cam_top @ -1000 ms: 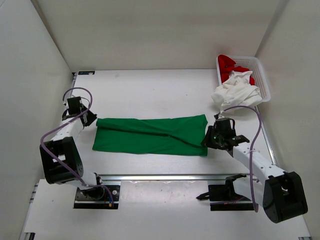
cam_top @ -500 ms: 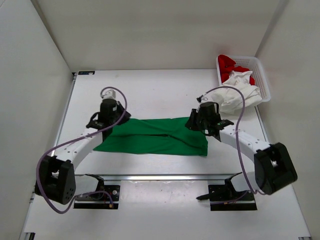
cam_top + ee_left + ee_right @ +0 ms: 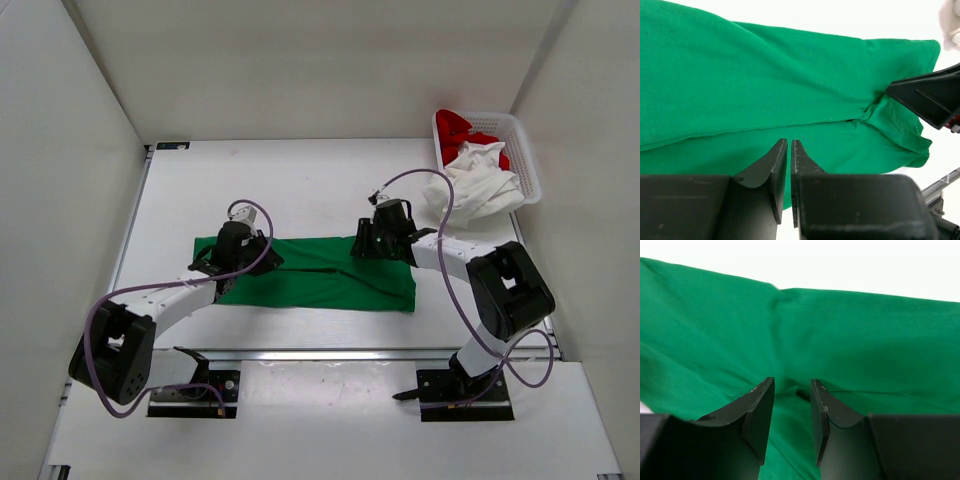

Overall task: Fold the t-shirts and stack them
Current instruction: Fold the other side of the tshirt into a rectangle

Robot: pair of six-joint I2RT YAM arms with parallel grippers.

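Observation:
The green t-shirt (image 3: 310,280) lies folded into a long strip across the middle of the table; it fills the left wrist view (image 3: 765,85) and the right wrist view (image 3: 850,330). My left gripper (image 3: 250,255) hovers over its left part, jaws shut on nothing (image 3: 789,142). My right gripper (image 3: 360,247) is over its right part near the far edge, jaws slightly open with only cloth behind them (image 3: 792,382). The white t-shirt (image 3: 478,185) hangs over the basket's front rim. The red t-shirt (image 3: 458,125) lies in the basket.
The white mesh basket (image 3: 527,160) stands at the back right corner against the right wall. White walls close in the table on three sides. A metal rail (image 3: 330,353) runs along the near edge in front of the arm bases.
Both arms have swung inward from the shirt's two ends to positions over the green shirt, nearer its middle. The shirt itself has hardly moved.

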